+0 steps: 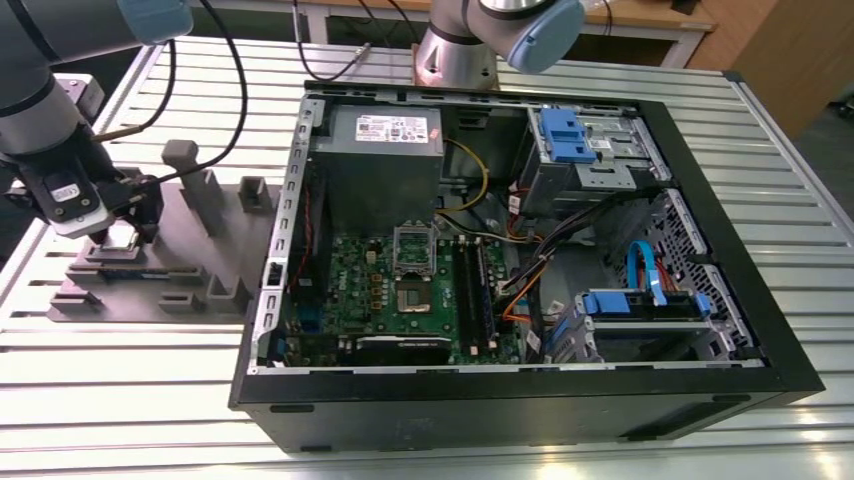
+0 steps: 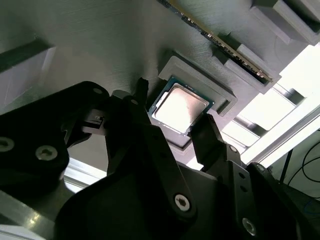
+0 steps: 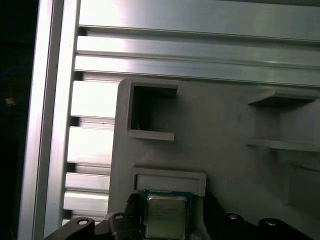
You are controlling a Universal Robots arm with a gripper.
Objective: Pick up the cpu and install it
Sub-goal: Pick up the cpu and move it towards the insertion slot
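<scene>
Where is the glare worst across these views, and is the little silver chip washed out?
In the second wrist view, glare whitens the small flat silvery square cpu and the ribbed aluminium table blows out; in the first wrist view the table shines but the cpu is evenly lit; the exterior view is even, shadowed inside the black computer case.

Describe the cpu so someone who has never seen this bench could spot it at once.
Find the open black computer case; on the exterior view's left of it sits a grey holder block. The claw straddles a raised square pocket on it, where the cpu lies: a small flat square with a shiny silver top, unlike the dull grey plastic around it.
</scene>
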